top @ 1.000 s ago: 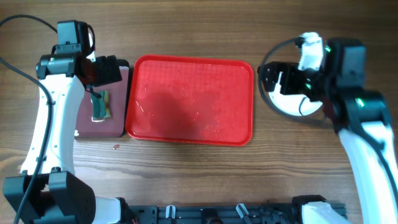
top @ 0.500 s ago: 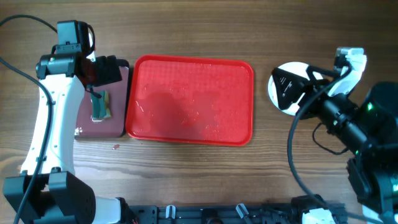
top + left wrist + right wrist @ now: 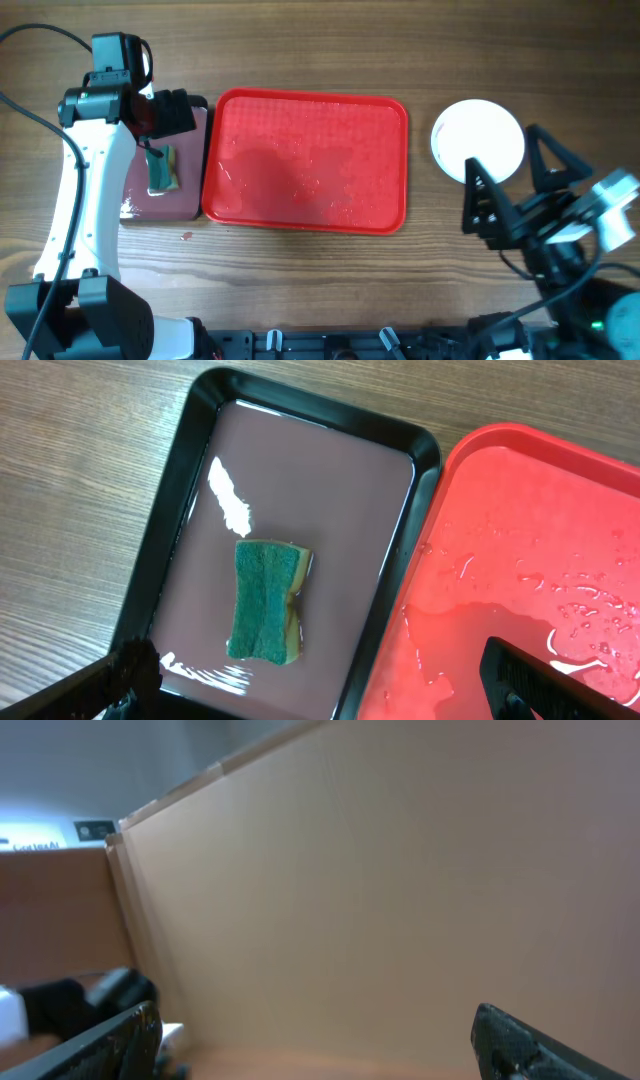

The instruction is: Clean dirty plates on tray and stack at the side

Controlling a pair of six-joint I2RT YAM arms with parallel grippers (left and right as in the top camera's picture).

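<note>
Wooden tabletop [image 3: 300,275] is bearing the red tray [image 3: 305,160] at centre, the plates [image 3: 478,128] sitting just right of it with only a white one showing. Left gripper [image 3: 320,695], hovering over a sponge [image 3: 265,600], and right gripper [image 3: 498,146] are both gaping wide, gripping nothing.

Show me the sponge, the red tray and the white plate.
sponge [image 3: 262,598], left wrist view, middle of its green top face.
red tray [image 3: 305,160], overhead view, bare wet floor.
white plate [image 3: 480,135], overhead view, its centre.
</note>
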